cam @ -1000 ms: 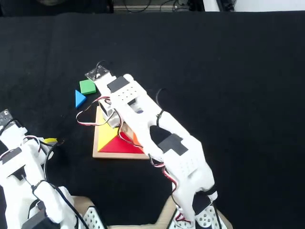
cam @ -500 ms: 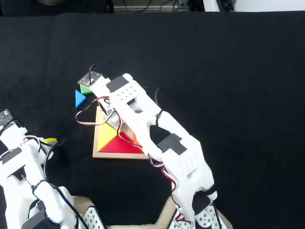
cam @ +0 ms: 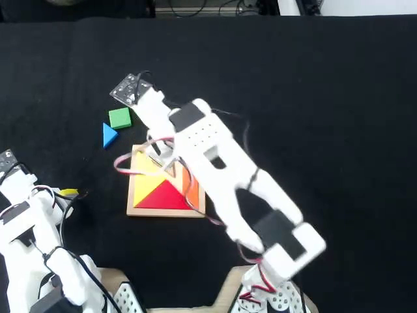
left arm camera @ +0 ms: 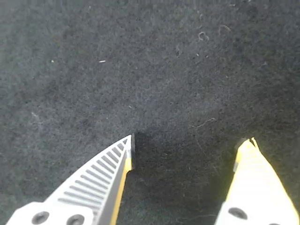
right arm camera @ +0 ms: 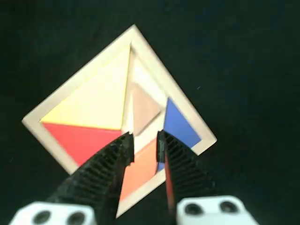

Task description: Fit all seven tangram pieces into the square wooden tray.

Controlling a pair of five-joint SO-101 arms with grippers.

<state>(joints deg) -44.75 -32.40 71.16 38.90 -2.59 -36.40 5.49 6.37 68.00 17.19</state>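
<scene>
The square wooden tray [cam: 132, 195] lies left of the table's centre and holds a yellow triangle [cam: 146, 180], a red triangle [cam: 163, 196] and an orange piece [cam: 193, 187]. In the right wrist view the tray [right arm camera: 77, 77] also shows a blue piece [right arm camera: 176, 123] and a tan triangle [right arm camera: 143, 108]. My right gripper [right arm camera: 144, 137] hangs over the tray's middle, open by a narrow gap with nothing in it. A green square [cam: 120, 118] and a small blue triangle [cam: 109, 134] lie on the cloth just beyond the tray's far left corner. My left gripper [left arm camera: 185, 152] is open over bare cloth.
The right arm [cam: 221, 169] stretches from the near edge across the tray and hides part of it. The left arm [cam: 29, 228] sits at the near left corner. Black cloth [cam: 313, 98] covers the table, with free room on the right and far side.
The right arm's wrist pulled back from over the green square, which now lies uncovered, and its elbow swung to the right. The left arm kept still.
</scene>
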